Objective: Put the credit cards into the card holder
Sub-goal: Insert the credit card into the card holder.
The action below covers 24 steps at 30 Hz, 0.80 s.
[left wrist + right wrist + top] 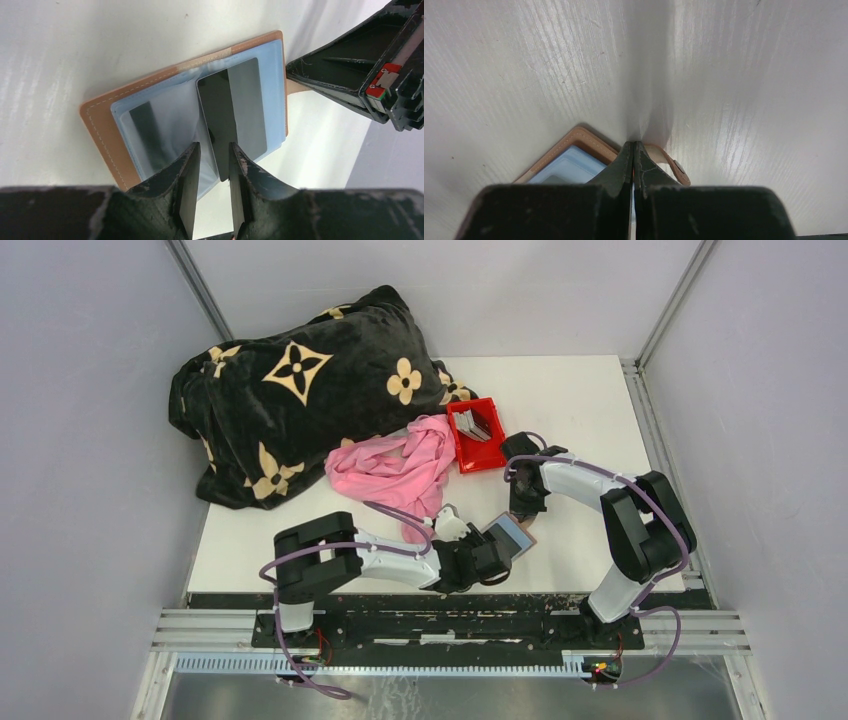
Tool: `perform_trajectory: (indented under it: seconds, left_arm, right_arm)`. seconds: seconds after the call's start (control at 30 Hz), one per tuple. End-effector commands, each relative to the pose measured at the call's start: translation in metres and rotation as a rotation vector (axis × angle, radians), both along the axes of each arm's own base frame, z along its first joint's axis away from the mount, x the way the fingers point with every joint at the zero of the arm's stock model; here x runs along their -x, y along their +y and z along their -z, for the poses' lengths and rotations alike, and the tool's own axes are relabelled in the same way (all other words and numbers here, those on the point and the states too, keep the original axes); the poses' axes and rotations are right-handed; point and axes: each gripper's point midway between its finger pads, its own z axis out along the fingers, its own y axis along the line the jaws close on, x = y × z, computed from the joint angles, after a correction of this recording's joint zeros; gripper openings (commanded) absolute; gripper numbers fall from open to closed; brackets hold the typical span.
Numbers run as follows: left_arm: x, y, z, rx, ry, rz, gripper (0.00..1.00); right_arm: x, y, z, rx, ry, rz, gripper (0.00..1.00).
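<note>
The card holder [100,120] lies open and flat on the white surface [580,410], close to its near edge and a little right of the middle. It is tan stitched leather, lined with pale blue see-through sleeves. A dark grey credit card [240,110] sits partway into the right-hand sleeve, and another dark card shape [145,130] shows through the left sleeve.

The left hand [214,150] is at the holder's near side with its fingers parted. The grey card's free corner pokes into the gap, and I can't see it being pinched. The right hand [633,147] is closed tight, with its tip set down at the holder's far edge, just where the snap tab [674,167] comes off.

Further back, near the middle of the surface, a red bin [480,455] holds more cards [476,424] standing on edge. A pink cloth [400,468] lies against the bin's left side, in front of a black flower-patterned blanket [300,390].
</note>
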Motion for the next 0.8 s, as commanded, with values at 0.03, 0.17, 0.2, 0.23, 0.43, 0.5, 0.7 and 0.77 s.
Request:
perform_trajectory:
  seconds: [0.03, 0.17, 0.2, 0.23, 0.43, 0.5, 0.7, 0.77]
  left_arm:
    - [0.01, 0.067, 0.026, -0.355, -0.016, 0.041, 0.35]
    - [0.008, 0.067, 0.017, -0.351, -0.049, 0.04, 0.32]
    - [0.008, 0.068, 0.016, -0.351, -0.055, 0.04, 0.3]
    - [0.008, 0.069, 0.015, -0.353, -0.061, 0.04, 0.28]
    - [0.009, 0.068, 0.014, -0.376, -0.08, 0.065, 0.16]
    - [0.009, 0.065, 0.015, -0.385, -0.081, 0.078, 0.12]
    - [0.009, 0.05, 0.017, -0.392, -0.096, 0.141, 0.07]
    - [0.008, 0.045, 0.017, -0.403, -0.101, 0.16, 0.06]
  right_arm:
    - [0.029, 0.018, 0.028, -0.081, 0.129, -0.01, 0.01]
    - [0.029, 0.019, 0.029, -0.085, 0.13, -0.011, 0.01]
    - [0.029, 0.02, 0.029, -0.087, 0.13, -0.012, 0.01]
    - [0.029, 0.02, 0.029, -0.089, 0.131, -0.012, 0.01]
    - [0.03, 0.02, 0.032, -0.091, 0.138, -0.013, 0.01]
    - [0.03, 0.021, 0.033, -0.091, 0.138, -0.015, 0.01]
    - [0.03, 0.021, 0.034, -0.093, 0.143, -0.017, 0.01]
    - [0.031, 0.021, 0.035, -0.094, 0.144, -0.017, 0.01]
